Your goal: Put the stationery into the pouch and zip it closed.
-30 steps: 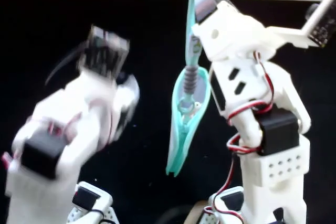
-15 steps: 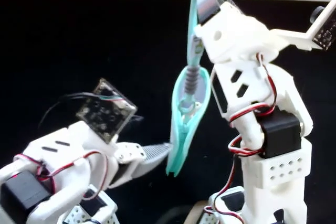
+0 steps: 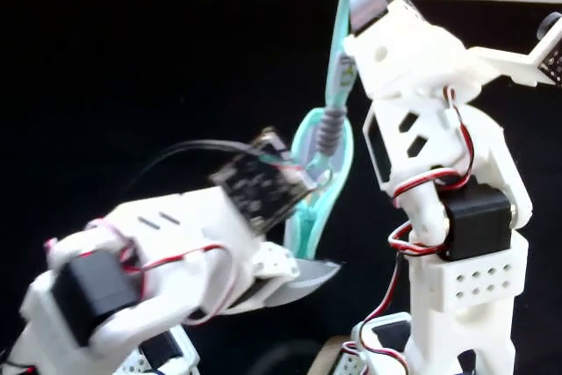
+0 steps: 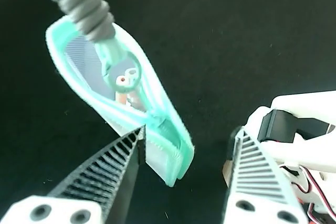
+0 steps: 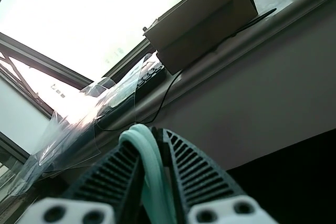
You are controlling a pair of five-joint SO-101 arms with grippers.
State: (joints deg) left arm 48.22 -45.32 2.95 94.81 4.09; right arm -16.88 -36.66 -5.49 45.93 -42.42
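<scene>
My left gripper (image 4: 189, 132) is spread wide, its ribbed fingers straddling the lower end of the teal pouch (image 4: 157, 153), which hangs in the air over the black cloth (image 4: 236, 35) with its mouth gaping. A strap (image 4: 84, 3) with a grey ribbed grip is joined to the pouch by a teal ring. The pouch looks light, soft and floppy, so I judge it would swing if nudged. The firmer zip edge near the lower corner seems the best hold. My right gripper (image 5: 151, 137) is pinching the pouch's strap loop.

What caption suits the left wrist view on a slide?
Open left gripper at the hanging mint pouch, its grey ribbed strap leading up.
</scene>
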